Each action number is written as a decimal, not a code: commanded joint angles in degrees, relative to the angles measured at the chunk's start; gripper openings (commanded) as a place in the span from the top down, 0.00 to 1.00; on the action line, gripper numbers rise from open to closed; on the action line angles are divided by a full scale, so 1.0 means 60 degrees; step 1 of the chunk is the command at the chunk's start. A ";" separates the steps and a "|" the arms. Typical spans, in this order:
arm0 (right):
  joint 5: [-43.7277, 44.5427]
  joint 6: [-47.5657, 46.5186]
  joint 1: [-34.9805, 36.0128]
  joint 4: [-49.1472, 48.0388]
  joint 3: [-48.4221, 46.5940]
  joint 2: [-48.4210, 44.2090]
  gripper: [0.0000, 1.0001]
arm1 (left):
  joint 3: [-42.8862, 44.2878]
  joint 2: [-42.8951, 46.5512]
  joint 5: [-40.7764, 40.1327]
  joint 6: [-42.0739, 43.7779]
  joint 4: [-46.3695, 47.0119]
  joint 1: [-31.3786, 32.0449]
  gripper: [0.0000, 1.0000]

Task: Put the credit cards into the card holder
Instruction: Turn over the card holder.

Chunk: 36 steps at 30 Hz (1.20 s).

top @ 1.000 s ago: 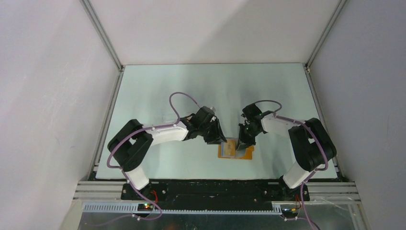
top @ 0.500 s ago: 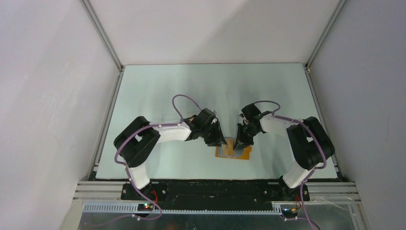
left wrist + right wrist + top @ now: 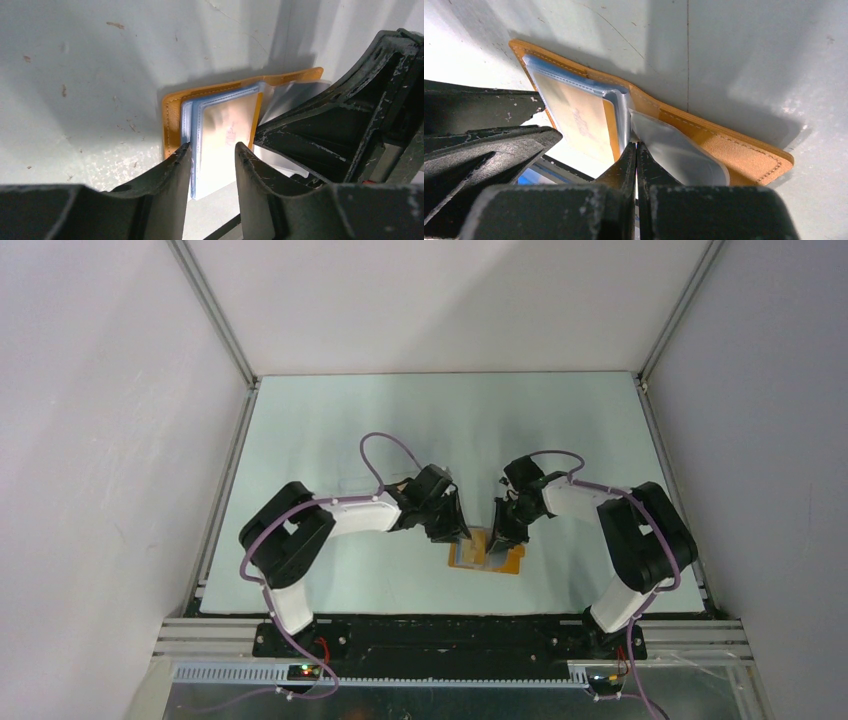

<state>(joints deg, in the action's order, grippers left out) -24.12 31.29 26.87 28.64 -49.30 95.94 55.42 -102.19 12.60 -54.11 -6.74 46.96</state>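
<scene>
Card holder (image 3: 487,558) lying open on the table (image 3: 330,430), toward 6 o'clock of the table's middle and close to the arm bases. Its orange cover is face down and its clear, blue-edged pockets are fanned upward.

One credit card (image 3: 226,131), tan with a pale mark, shows inside the pocket at the 9 o'clock side. It looks nearly or fully seated. No other card can be made out.

Just beyond the holder, the left gripper (image 3: 458,532) comes in from 10 o'clock. Its jaws stand apart, one on either side of that pocket's free end. No firm pinch shows, so the hold is judged loose.

The right gripper (image 3: 498,538) comes in from 1 o'clock with its jaws together. The joined tips press at the fold where the pockets meet, with a bare clear pocket bulging at their 3 o'clock side. Whether a thin leaf is caught between the tips cannot be told.

Over the last second the holder has slid slightly toward 9 o'clock and the left elbow has swung inward. In the last half second almost nothing has moved. This suggests the push on this card has ended and the left gripper is about ready to let go. The right gripper's pressure is likely what keeps the holder from sliding further.
</scene>
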 commanded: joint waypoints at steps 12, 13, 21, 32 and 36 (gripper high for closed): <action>0.0108 -0.0191 0.0220 -0.0453 0.0043 0.0572 1.00 | 0.1138 -0.0569 -0.0156 0.0580 -0.0854 0.0370 0.73; 0.0094 -0.0209 0.0234 -0.0446 0.0043 0.0574 1.00 | 0.1223 -0.0446 -0.0154 0.0580 -0.0846 0.0426 0.76; -0.0019 -0.0249 0.0237 -0.0365 0.0044 0.0391 1.00 | 0.1396 0.0364 -0.0089 0.0500 -0.0865 0.0619 0.77; -0.0162 -0.0454 0.0221 -0.0110 -0.0098 -0.0238 0.98 | 0.2019 0.0100 0.0706 0.0345 -0.0854 0.0890 0.67; 0.0018 -0.0636 0.0138 0.0366 -0.0297 -0.0655 0.95 | 0.2127 -0.0336 0.1014 0.0273 -0.0841 0.0889 0.64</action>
<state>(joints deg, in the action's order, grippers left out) -25.32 29.63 27.57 28.60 -49.54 95.81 66.30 -102.50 15.62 -51.66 -12.60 52.03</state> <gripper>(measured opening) 0.035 0.347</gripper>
